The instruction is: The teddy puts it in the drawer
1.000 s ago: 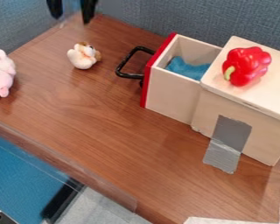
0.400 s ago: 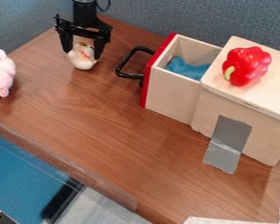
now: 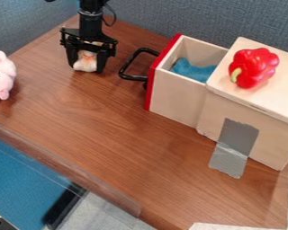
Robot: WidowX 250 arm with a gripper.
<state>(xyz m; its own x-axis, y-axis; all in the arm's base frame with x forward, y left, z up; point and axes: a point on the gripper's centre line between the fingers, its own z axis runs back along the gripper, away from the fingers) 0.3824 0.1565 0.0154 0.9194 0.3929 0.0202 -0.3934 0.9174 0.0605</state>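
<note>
The black gripper [image 3: 87, 67] hangs at the upper left, low over the table, its two fingers spread on either side of the small white and brown teddy [image 3: 86, 62]. The teddy sits on the table between them, its upper part partly hidden by the gripper. To the right, the wooden drawer [image 3: 179, 94] with a red front stands pulled out from its box, a blue cloth-like thing [image 3: 193, 70] inside.
The drawer's black handle [image 3: 129, 67] juts out between gripper and drawer. A red pepper [image 3: 253, 67] lies on the box top [image 3: 285, 99]. A pink plush toy [image 3: 2, 77] is at the table's left edge. Grey tape [image 3: 234, 147] runs from the box onto the table [image 3: 128, 148].
The gripper has come down from the top edge and now surrounds the teddy, lower than in the middle frame. Drawer, pepper and pink toy have not moved.
</note>
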